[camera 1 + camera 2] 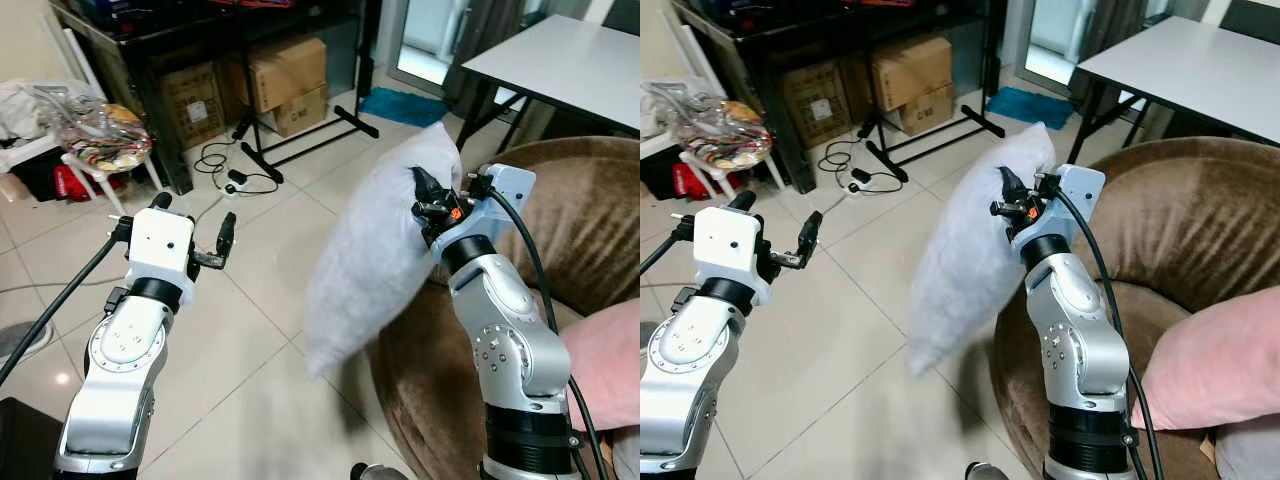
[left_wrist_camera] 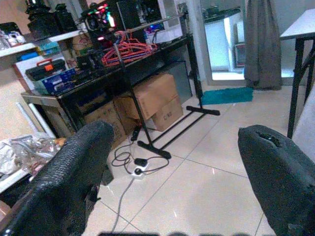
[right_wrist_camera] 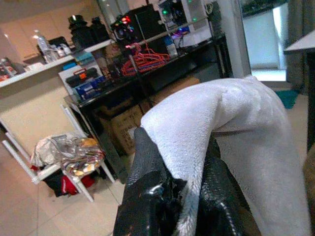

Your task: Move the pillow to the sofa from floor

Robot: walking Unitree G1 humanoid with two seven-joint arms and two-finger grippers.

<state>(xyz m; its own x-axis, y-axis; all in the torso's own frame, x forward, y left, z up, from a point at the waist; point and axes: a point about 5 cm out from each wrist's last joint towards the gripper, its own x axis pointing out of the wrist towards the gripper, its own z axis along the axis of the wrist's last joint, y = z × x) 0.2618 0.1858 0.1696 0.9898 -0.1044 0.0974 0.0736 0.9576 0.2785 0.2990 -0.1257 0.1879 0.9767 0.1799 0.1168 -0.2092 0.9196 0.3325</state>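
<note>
Right pincer (image 1: 428, 205) clamped on the white pillow's (image 1: 375, 255) upper edge; pillow hangs beside the sofa (image 1: 590, 215). Left pincer (image 1: 222, 245) apart.

Fuzzy pale cloth pillow (image 1: 375, 250), brown velvety sofa (image 1: 590, 220), glossy tiled floor (image 1: 250, 350), cardboard boxes (image 1: 285, 75).

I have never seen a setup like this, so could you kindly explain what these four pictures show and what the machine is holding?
This is a humanoid robot with two silver arms. The two wide pictures come from cameras in its head, looking down; the other two from cameras on its wrists. Its right gripper has its black fingers pinched on the edge of a white pillow, which hangs in the air beside a brown sofa. A pink cushion lies on the sofa. The left gripper is open and empty above the tiled floor.
</note>
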